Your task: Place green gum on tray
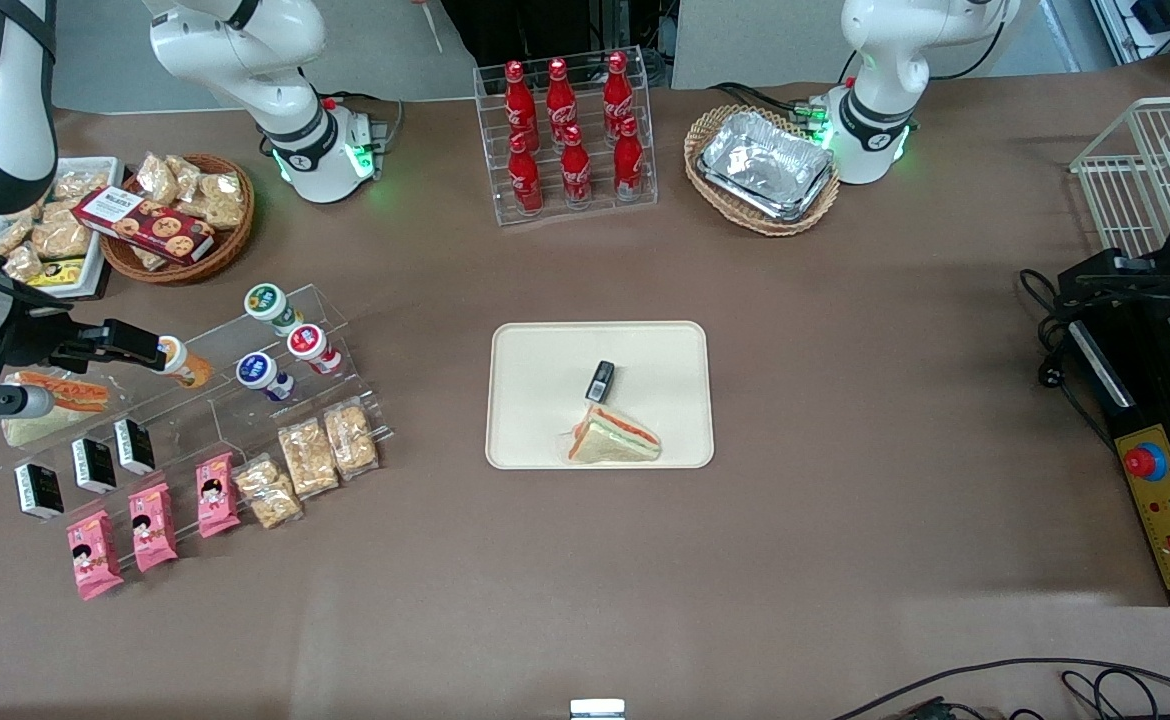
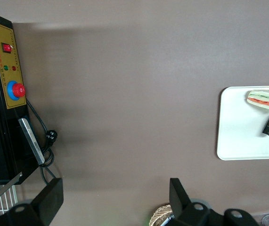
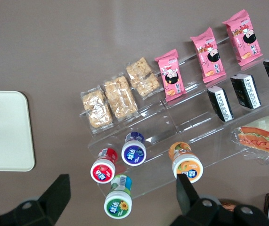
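- Pink packs [image 1: 150,525] are lying in the stand's row nearest the front camera, three side by side.
- Cracker bags [image 1: 310,460] are lying beside the pink packs, toward the tray.
- Black packs [image 1: 85,465] are sitting one step up on the stand [image 1: 253,429], three in a row.
- Tray [image 1: 545,400] is lying flat at mid-table, well apart from the stand, toward the parked arm's end.
- Sandwich [image 1: 613,440] is resting on the tray, at its edge nearer the front camera.
- Black packet [image 1: 599,381] is lying on the tray, just beside the sandwich and farther from the camera.
- Blue gum [image 1: 262,374] and red gum [image 1: 310,346] are sitting side by side on an upper step.
- Orange gum [image 1: 183,361] is sitting one tier higher, toward the working arm's end.
- Gripper [image 1: 145,350] is hovering over the stand with fingers [image 3: 54,193] spread wide and holding nothing; in the front view its tip is overlapping the orange gum.
- Green gum [image 1: 269,303] is sitting on the stand's top step, apart from the gripper and well apart from the tray.
- Wicker basket [image 1: 230,240] is holding snack bags and a cookie box.
- Cola bottles [image 1: 570,135] are standing in a clear rack.
- Foil trays [image 1: 767,165] are stacked in a second basket, farthest off.
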### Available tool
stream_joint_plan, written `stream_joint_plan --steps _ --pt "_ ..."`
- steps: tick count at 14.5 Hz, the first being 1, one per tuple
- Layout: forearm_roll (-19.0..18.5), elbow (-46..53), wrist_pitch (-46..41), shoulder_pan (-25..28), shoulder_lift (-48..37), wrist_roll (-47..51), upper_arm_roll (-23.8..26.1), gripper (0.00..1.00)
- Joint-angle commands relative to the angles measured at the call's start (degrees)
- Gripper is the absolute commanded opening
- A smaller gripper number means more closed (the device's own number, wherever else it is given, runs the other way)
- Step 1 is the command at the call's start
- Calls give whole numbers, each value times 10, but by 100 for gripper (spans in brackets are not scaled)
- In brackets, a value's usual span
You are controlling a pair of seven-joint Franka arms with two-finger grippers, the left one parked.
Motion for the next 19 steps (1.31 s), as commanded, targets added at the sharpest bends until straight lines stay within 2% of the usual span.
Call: stream_joint_plan --steps 1,12,19 --pt "11 7 -1 -3 -1 -6 -2 100" --pt "13 -5 -33 -15 -30 -30 -4 100" --pt "12 -119 -37 -12 -137 -24 -1 100"
